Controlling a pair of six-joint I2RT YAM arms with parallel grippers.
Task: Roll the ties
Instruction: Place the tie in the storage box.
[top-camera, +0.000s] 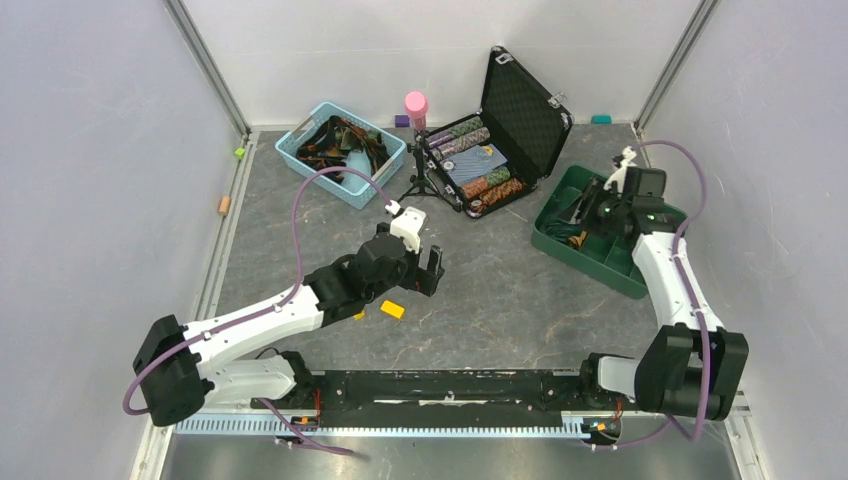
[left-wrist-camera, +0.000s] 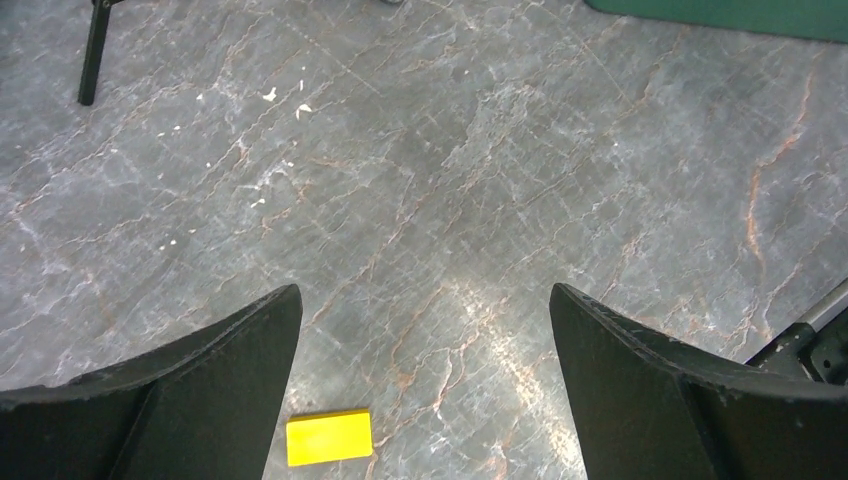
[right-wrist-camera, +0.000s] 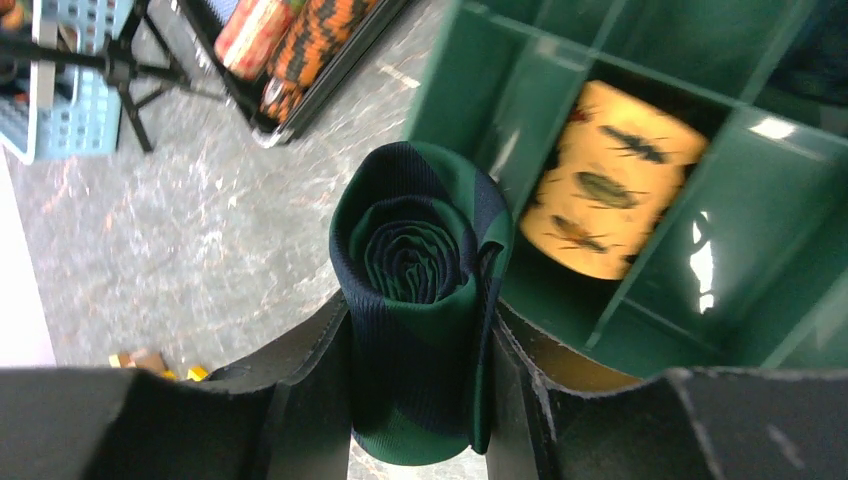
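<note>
We pinch the rolled tie (right-wrist-camera: 412, 250) across its sides in our right hand (right-wrist-camera: 420, 325). It looks soft and light, likely to uncoil if loosened. Our left hand (left-wrist-camera: 423, 300) gapes empty.

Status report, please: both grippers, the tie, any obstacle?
Left gripper open, empty, over the table. Right gripper shut on rolled green-navy tie, at green tray edge. Yellow rolled tie sits in one compartment. No obstacle seen.

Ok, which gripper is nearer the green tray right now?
Right. The right gripper, shut on a rolled tie, hangs over the green tray; the left gripper, open, sits well apart by a yellow block.
</note>
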